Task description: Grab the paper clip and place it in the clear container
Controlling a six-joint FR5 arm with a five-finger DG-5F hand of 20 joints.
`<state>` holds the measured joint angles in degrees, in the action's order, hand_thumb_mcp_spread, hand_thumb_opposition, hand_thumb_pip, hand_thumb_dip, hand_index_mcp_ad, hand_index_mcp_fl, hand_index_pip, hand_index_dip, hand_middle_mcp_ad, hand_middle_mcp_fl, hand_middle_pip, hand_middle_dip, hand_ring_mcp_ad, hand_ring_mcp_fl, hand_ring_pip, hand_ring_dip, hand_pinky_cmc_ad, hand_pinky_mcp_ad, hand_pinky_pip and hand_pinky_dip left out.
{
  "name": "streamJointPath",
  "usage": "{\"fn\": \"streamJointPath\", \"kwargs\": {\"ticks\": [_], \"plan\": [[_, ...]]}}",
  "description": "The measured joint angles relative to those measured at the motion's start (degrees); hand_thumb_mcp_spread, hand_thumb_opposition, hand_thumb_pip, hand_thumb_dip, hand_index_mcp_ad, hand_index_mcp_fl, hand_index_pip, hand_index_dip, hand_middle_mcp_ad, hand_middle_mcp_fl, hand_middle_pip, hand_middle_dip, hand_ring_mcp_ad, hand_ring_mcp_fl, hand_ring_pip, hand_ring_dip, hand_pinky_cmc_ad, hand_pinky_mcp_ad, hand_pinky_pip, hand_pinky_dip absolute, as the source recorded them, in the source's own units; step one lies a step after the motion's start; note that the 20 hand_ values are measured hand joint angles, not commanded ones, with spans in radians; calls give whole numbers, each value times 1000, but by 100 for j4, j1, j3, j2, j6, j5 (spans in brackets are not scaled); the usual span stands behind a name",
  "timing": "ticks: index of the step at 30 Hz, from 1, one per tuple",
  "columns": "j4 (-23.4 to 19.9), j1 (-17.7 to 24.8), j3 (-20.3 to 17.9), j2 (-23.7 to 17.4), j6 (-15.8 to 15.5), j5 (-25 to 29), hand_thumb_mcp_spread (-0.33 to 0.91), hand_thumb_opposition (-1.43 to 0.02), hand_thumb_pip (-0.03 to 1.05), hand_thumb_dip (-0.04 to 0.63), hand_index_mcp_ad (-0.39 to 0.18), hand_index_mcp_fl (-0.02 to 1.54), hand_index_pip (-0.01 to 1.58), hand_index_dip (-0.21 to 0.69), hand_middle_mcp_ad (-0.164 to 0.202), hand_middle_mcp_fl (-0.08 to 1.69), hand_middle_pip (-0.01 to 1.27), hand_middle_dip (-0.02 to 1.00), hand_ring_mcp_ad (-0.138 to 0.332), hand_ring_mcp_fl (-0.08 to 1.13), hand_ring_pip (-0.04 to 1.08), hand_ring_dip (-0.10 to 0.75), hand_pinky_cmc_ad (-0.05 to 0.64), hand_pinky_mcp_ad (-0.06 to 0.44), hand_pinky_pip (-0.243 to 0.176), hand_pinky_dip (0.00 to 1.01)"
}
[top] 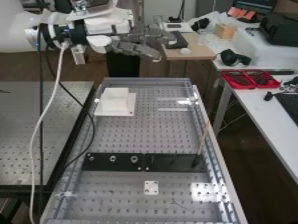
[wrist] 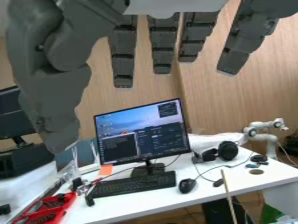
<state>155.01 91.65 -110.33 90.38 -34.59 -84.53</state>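
- Across the bench (top: pixel 113 135), rows of small round holes pierced a grey, faintly glossy metal top; a fine wire could have caught in one if pushed sideways.
- White and smooth-shelled, the arm (top: pixel 14 26) reached in at the upper left; a low sweep might have knocked the upright, slender wooden stick (top: pixel 202 141).
- A supple black cable (top: pixel 92 125) looped over the bench's edge, where it could have snagged as the arm descended.
- Dark grey, with blocky, ridged fingers, the hand (wrist: pixel 123 55) was open and empty, raised beyond the bench's far end; such broad fingertips might have closed above so flat a target.
- Matt and square, the stepped white block (top: pixel 115 101) offered a hard corner to strike.
- Near the small white plate (top: pixel 151 187) lay a thin, dark, wiry form, probably the paper clip (top: pixel 178 204), though too small to confirm; glare on the metal could have misled the aim. Which item was the clear container could not be told, so misplacement was possible.
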Motion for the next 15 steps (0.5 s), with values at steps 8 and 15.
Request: {"fn": "streamJointPath", "kwargs": {"ticks": [8, 15], "plan": [[-21, -204, -244, -291, -19, -281, 372, -759, 445, 220, -129, 387, 89, 227, 75, 106, 129, 190, 84, 0, 105, 59, 342, 265, -61, 305], [-104, -294, -297, -321, -32, -531, 368, -747, 443, 220, -129, 387, 89, 227, 75, 106, 126, 190, 84, 0, 105, 59, 346, 265, -58, 305]]}}
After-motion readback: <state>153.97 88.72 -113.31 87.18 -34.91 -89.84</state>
